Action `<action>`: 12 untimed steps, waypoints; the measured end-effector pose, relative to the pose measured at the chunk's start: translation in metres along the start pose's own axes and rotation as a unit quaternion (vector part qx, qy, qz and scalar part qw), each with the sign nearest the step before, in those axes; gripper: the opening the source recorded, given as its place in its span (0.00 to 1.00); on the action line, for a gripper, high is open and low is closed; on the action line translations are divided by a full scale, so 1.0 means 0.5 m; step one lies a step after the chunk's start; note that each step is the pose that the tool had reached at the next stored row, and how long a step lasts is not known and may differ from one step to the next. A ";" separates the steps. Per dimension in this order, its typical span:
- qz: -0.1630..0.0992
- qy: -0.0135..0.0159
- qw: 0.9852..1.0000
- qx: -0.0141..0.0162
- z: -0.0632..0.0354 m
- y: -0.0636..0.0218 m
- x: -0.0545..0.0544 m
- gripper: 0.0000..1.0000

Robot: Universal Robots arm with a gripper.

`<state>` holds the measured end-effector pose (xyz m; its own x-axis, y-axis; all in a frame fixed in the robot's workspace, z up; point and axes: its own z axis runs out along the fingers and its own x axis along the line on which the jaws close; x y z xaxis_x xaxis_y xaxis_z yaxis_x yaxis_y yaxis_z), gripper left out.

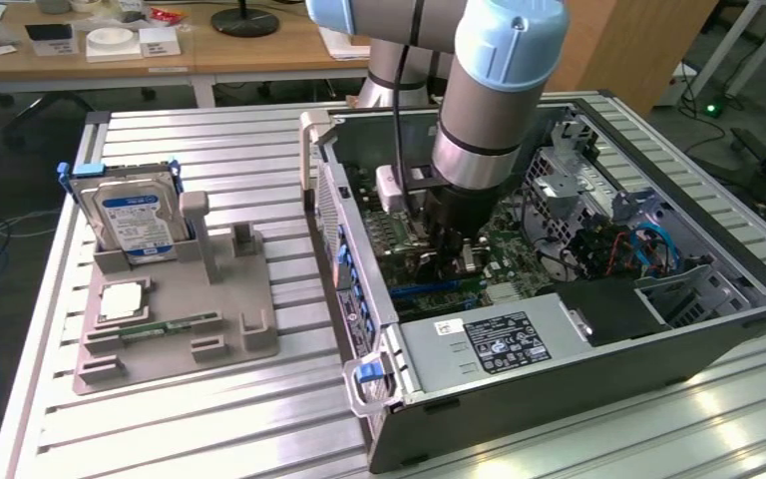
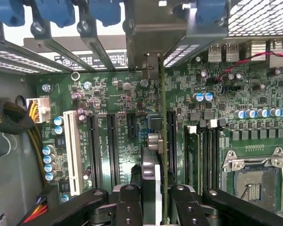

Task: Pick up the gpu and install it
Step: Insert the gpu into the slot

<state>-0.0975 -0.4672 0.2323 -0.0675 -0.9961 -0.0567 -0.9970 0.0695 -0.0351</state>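
In the wrist view the gpu is seen edge-on, a thin upright card with a green board edge and a silvery bracket end. It stands over the black expansion slots of the green motherboard; whether it touches a slot I cannot tell. My gripper is shut on the card, one black finger pressing each side. In the exterior view my gripper reaches down inside the open computer case, over the motherboard.
A grey fixture tray on the exterior view's left holds a blue-labelled hard drive, a RAM stick and a square chip. In the case are a power supply, a CPU socket, a white slot and blue bracket latches.
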 end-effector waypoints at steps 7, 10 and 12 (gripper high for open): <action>0.000 0.000 1.000 0.000 0.003 -0.001 0.000 0.28; 0.001 0.000 1.000 0.000 0.003 0.001 0.000 0.28; 0.002 0.000 1.000 0.000 0.003 0.002 0.000 0.28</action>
<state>-0.0985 -0.4670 0.2306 -0.0718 -0.9958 -0.0568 -0.9967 0.0738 -0.0350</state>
